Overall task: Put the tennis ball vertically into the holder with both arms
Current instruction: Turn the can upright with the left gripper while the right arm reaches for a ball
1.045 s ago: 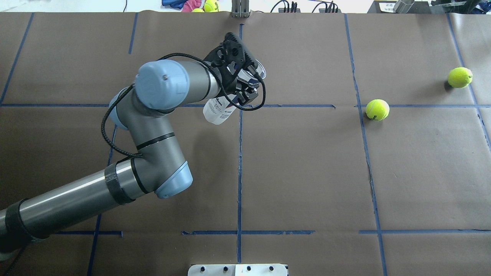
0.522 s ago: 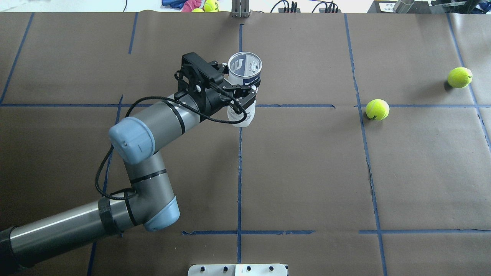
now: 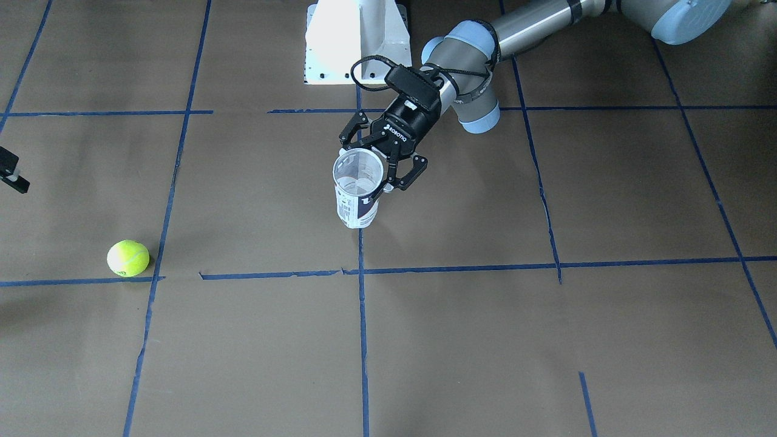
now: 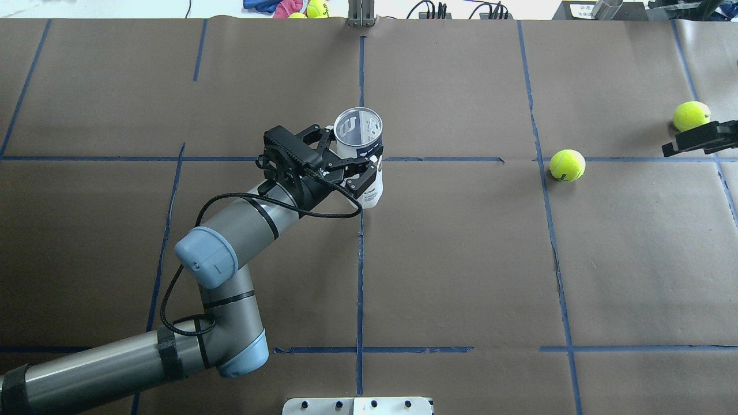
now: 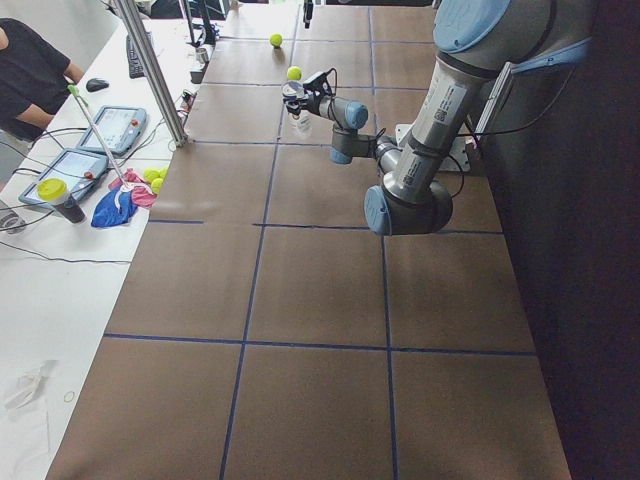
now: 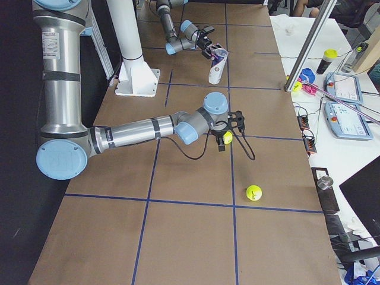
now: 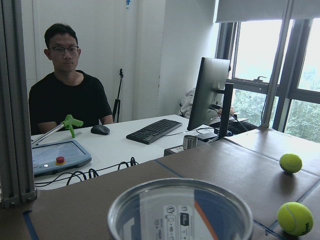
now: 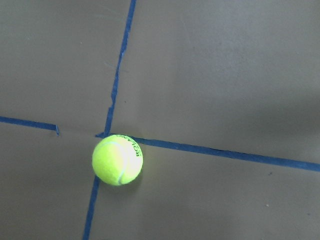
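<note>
The black left gripper (image 4: 350, 154) is pinching a clear plastic tennis-ball can (image 4: 358, 131) near its round metal rim (image 7: 180, 182), its fingers (image 4: 356, 178) pressing on opposite sides of the cylindrical wall. The can is held upright at the centre of the overhead frame, open mouth upward, a white and navy label (image 3: 358, 209) wrapping its lower part. Its base is clear of the brown paper-covered tabletop (image 4: 461, 259). A fuzzy yellow-green tennis ball (image 4: 567, 165) is lying at a crossing of blue tape lines (image 4: 450, 159), right of centre, well apart from the can. A second tennis ball (image 4: 691, 115) is lying near the right edge, where the right gripper (image 4: 700, 138) is showing in part; its fingers are spread wide.
</note>
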Controlling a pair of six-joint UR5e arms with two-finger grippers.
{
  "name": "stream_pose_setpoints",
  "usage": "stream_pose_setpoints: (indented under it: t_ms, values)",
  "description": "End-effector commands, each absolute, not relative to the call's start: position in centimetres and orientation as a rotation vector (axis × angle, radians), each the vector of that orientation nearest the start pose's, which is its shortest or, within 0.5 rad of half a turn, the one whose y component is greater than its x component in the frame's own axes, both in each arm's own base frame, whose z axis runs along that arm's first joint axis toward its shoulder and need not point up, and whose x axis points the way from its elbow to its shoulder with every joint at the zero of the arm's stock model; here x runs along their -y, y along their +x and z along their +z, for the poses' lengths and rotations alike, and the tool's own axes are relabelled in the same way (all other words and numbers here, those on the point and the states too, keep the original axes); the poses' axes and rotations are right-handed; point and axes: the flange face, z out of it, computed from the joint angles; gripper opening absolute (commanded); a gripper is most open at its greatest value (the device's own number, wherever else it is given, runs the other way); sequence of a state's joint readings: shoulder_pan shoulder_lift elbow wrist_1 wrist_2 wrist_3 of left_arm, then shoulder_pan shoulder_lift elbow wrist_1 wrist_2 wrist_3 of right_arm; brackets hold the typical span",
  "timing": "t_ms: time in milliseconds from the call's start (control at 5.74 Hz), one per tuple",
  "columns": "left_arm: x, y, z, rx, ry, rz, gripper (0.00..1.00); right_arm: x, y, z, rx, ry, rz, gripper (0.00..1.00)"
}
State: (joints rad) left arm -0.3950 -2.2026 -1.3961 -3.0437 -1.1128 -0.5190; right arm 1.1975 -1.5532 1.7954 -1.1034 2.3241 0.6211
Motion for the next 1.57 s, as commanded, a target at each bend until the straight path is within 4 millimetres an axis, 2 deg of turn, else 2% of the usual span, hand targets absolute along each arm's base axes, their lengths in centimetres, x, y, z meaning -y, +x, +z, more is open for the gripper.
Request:
stream_pose_setpoints:
  t_ms: [0,174,348,871,1045,1393]
  values:
    - [41.1,53.0,22.4,-1.178,1.468,-0.011,0.77,51.1,-18.1,45.6,0.934,0.266,-0.038,1.0]
    - [39.6,54.0,22.3,-1.141,1.495,0.02,0.77,52.1,-20.2,44.0,0.894,0.285,-0.044,1.0]
    - [38.5,54.4,22.0,-1.138,1.516,-0.005,0.77,52.3,-21.8,43.4,0.865,0.298,-0.053,1.0]
    - [37.2,55.6,22.3,-1.125,1.505,-0.017,0.75,51.7,-24.1,43.4,0.861,0.286,-0.087,1.0]
    - [36.7,56.2,22.0,-1.11,1.516,-0.002,0.75,51.7,-24.6,44.4,0.852,0.267,-0.09,1.0]
    - [36.1,56.7,21.6,-1.121,1.512,0.001,0.76,51.5,-27.8,46.5,0.796,0.25,-0.112,1.0]
